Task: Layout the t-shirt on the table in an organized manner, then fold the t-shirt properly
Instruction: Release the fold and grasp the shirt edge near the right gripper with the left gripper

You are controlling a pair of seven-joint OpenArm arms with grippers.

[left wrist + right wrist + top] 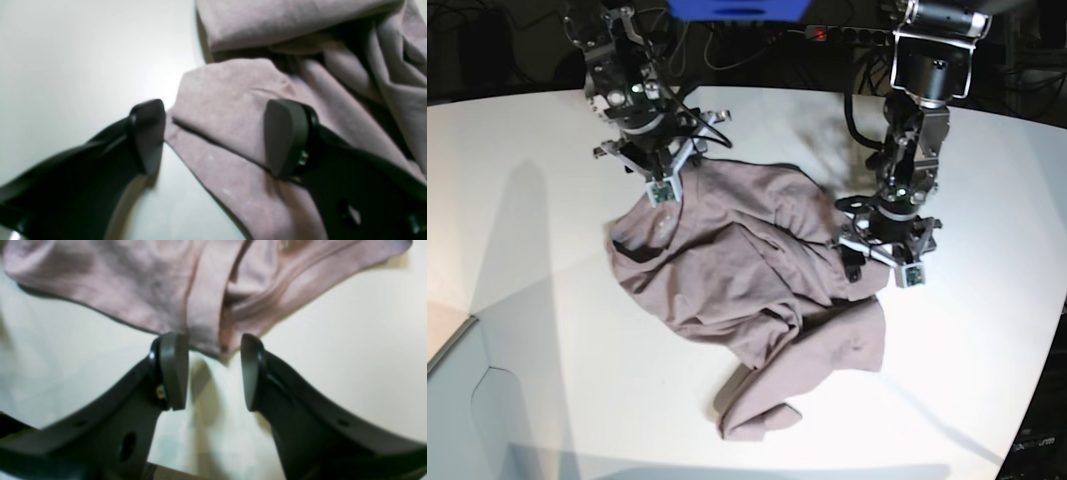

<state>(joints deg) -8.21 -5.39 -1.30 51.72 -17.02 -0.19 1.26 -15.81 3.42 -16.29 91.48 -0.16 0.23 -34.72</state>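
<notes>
Crumpled at center lay the t-shirt [747,285] on the white tabletop [527,200], bare room all around. My left pincer [217,136] gaped wide astride its 3 o'clock edge; my right pincer [213,371] stood open at its 11 o'clock hem.

L gripper [213,138] pointed down, jaws spread wide, nothing clamped btwn pads. R gripper [213,371] also pointed down, jaws parted, narrower gap, nothing btwn pads either.
</notes>
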